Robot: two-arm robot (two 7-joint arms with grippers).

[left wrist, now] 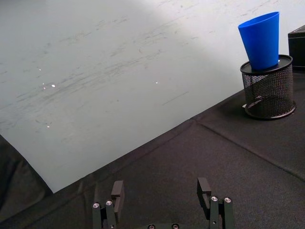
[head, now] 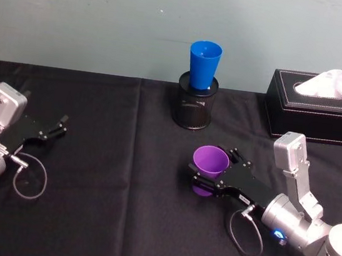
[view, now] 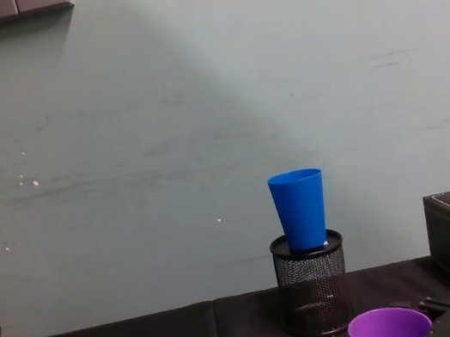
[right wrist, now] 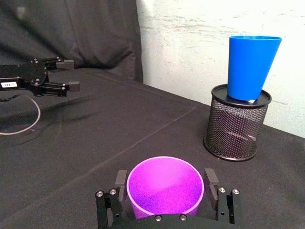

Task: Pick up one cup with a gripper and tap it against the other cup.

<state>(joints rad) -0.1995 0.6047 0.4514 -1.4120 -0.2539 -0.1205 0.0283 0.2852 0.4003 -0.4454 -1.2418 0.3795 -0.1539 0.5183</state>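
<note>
1. While your right pincer (head: 214, 161) is open around the purple cup (head: 211, 160), with 1 finger on each side of its wall, the cup sits upright with its mouth up over the right half of the counter (head: 118, 190).
2. You cannot tell from these views whether the purple cup's base touches the counter's black cloth.
3. Your blue cup (head: 204, 63) stands upright with its narrow base set on the closed top of the upturned black mesh pen holder (head: 194, 109), back by the wall and well apart from the purple cup.
4. Right of the holder you have a black tissue box (head: 317, 116), with a white tissue (head: 328, 82) rising from its top slot.
5. Your left pincer (head: 63, 125) lies low over the counter's left side, released, its 2 fingers (left wrist: 117, 191) spread apart, well away from both cups.
</note>
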